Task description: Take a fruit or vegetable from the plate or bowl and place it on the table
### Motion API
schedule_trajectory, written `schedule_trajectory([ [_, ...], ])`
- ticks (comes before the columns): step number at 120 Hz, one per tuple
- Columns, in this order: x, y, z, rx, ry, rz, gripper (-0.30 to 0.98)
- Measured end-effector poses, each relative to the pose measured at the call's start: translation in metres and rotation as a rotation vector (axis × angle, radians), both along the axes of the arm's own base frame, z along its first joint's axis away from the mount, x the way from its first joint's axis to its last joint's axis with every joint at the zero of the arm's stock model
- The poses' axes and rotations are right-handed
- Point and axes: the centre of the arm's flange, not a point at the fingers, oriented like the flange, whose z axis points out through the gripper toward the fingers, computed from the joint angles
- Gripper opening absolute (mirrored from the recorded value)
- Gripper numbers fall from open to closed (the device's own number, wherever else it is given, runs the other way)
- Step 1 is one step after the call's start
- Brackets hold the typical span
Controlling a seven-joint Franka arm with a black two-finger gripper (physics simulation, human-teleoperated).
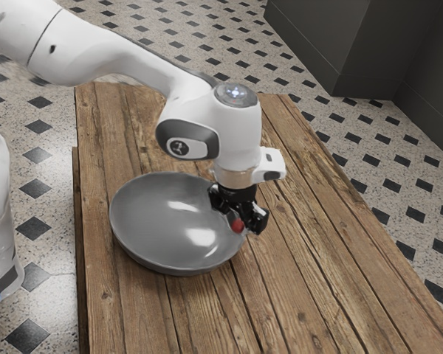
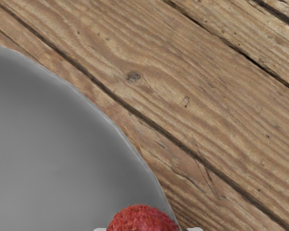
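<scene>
Just right of the exterior view's centre, the tool [image 1: 241,222] is clamped on a bumpy red fruit [image 1: 238,226] at the gray bowl's [image 1: 151,221] edge.

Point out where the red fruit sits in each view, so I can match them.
Exterior view: red fruit in the gripper, by the bowl's rim on the exterior view's right.
Wrist view: cut off by the picture's edge, in line with the bowl's rim.
Shared landmark: the rim of the gray bowl.
</scene>
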Motion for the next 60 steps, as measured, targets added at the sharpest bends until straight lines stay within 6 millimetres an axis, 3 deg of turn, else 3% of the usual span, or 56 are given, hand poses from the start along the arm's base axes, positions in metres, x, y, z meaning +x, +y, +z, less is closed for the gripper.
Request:
schedule_trajectory([
  [12, 0.035, -0.018, 0.014, 0.033, -0.051, -0.061, 0.15],
  [35, 0.094, -0.046, 0.002, 0.052, -0.093, -0.136, 0.14],
  [54, 0.12, -0.053, -0.017, 0.054, -0.097, -0.15, 0.15],
  [60, 0.119, -0.06, -0.018, 0.051, -0.104, -0.161, 0.28],
])
